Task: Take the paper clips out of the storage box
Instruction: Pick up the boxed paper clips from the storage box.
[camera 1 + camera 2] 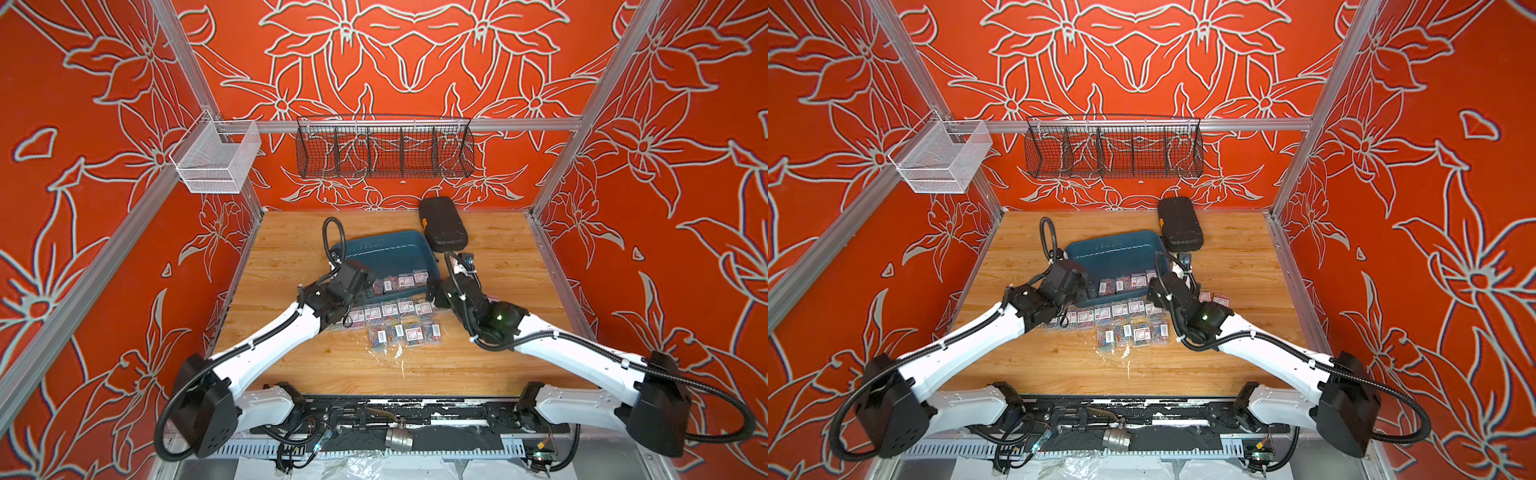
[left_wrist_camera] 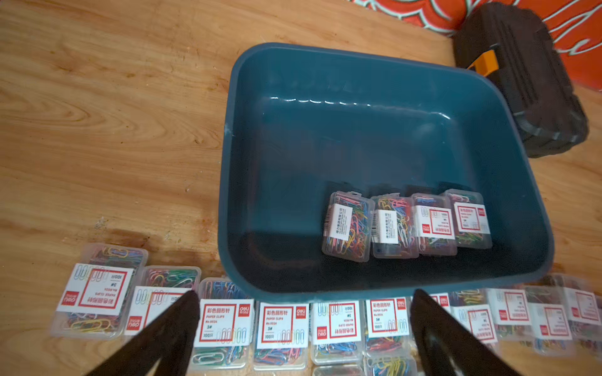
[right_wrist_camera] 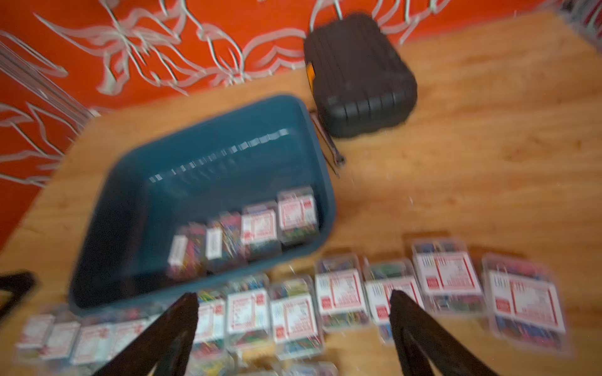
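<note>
Paper clips (image 2: 404, 224): four boxes are lodged at the storage box's (image 2: 325, 146) near wall, others rowed on the table (image 2: 97, 130) alongside; left gripper (image 2: 305, 293) and right gripper (image 3: 293, 294) are spread, empty.

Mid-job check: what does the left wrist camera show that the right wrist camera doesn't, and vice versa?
Left wrist only: the open left end effector, and readable labels on the small clear plastic boxes of coloured paper clips. Right wrist only: the open right end effector, and a slim metal tool lying between the dark teal plastic storage tray and the black ribbed hard case with orange latch; this view is blurred. Both: that tray holding four boxes along its robot-side wall, that case, and more boxes in rows on the wooden table outside the tray.
</note>
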Controlling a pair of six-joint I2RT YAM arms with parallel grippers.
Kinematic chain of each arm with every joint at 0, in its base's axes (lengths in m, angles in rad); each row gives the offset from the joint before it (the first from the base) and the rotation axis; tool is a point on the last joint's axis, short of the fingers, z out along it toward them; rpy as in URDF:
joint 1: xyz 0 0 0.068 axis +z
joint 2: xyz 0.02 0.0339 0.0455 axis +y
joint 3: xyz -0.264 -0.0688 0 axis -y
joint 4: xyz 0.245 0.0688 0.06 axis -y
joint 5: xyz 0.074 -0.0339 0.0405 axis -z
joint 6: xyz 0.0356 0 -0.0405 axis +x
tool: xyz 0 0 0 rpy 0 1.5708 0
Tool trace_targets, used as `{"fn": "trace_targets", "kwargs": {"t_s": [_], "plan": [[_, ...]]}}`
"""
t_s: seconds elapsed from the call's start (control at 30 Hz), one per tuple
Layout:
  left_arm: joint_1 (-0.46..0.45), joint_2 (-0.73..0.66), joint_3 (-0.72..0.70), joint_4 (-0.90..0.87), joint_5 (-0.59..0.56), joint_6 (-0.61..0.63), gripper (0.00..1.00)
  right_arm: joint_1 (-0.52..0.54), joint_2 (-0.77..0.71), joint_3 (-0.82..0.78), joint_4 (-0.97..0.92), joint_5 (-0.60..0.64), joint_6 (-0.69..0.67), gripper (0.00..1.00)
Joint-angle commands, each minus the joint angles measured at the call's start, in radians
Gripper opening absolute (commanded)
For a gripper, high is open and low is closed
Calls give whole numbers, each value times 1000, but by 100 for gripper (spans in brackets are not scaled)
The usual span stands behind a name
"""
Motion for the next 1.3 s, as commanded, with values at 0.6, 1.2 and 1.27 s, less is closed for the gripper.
{"fn": "trace_targets", "kwargs": {"t_s": [0.6, 1.2, 1.27], "plan": [[71, 482, 403, -376, 303, 45, 73, -159, 50, 514, -563, -107, -343, 98], [74, 856, 767, -555, 273, 126, 63, -270, 167, 624, -525, -222, -551, 98], [75, 852, 735, -541, 270, 127, 63, -272, 166, 623, -516, -226, -549, 98]]}}
